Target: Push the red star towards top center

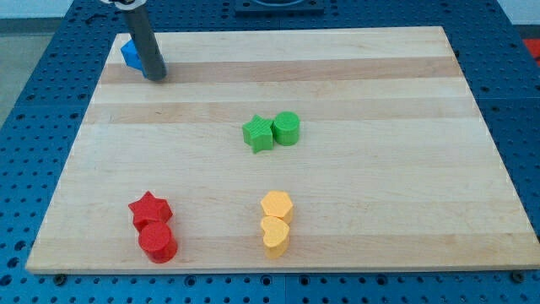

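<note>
The red star (149, 209) lies near the view's bottom left of the wooden board (354, 76), touching a red cylinder (158, 241) just below it. My tip (154, 76) rests at the view's top left, far above the red star. It stands right next to a blue block (130, 53), which the rod partly hides; its shape is unclear.
A green star (258, 133) and a green cylinder (286, 127) touch each other near the board's centre. A yellow hexagon (276, 206) sits above a yellow heart (275, 236) at bottom centre. Blue perforated table surrounds the board.
</note>
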Available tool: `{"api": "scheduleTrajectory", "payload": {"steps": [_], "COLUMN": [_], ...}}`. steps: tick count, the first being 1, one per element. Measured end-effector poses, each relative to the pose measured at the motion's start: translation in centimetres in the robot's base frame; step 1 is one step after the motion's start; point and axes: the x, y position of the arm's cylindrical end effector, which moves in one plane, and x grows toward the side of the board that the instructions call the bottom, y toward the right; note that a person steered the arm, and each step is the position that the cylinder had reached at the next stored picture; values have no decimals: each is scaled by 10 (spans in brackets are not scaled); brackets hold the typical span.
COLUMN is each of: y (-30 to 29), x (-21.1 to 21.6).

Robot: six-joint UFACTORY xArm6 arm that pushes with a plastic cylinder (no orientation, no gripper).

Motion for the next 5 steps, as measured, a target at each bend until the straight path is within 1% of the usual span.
{"api": "scheduleTrajectory", "payload": {"steps": [1, 2, 3, 4, 5], "y": [-2, 36, 51, 40, -7], "x": [-13, 21, 45, 60, 64]}}
